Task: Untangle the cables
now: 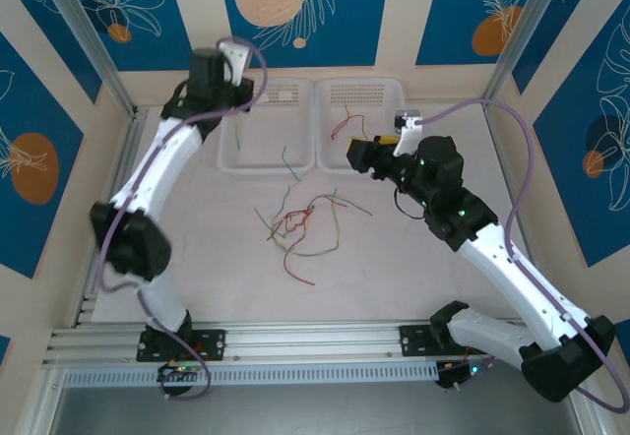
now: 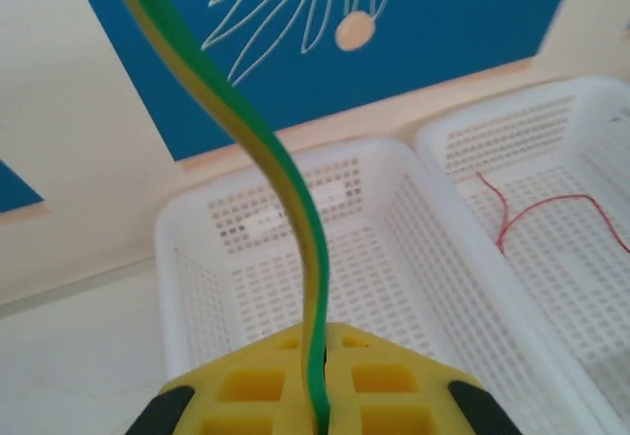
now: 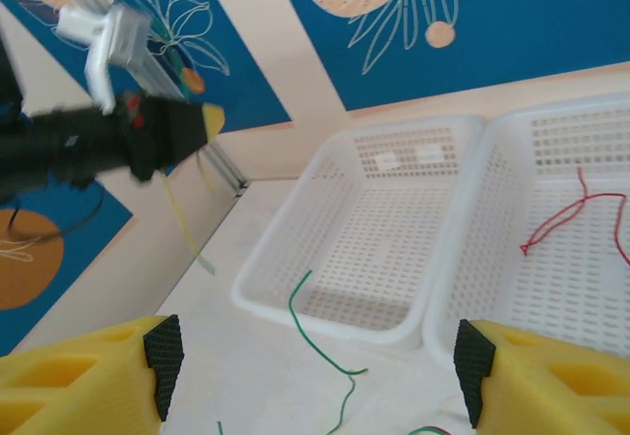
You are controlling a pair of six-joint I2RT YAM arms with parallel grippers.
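The left gripper (image 2: 320, 401) is clenched on a green-yellow wire (image 2: 281, 179), whose length hangs from the fingers over the left basket (image 2: 182, 248), seemingly inside its rim. The right gripper (image 3: 315, 366) stands released. The tangle of cables (image 1: 300, 220) lies nearer, closer to the right arm.

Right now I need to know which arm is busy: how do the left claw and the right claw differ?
The left claw is shut on a green-yellow wire; the right claw stands open and empty. The left claw is near the left basket, the right claw by the right basket's front rim. Both have yellow fingers.
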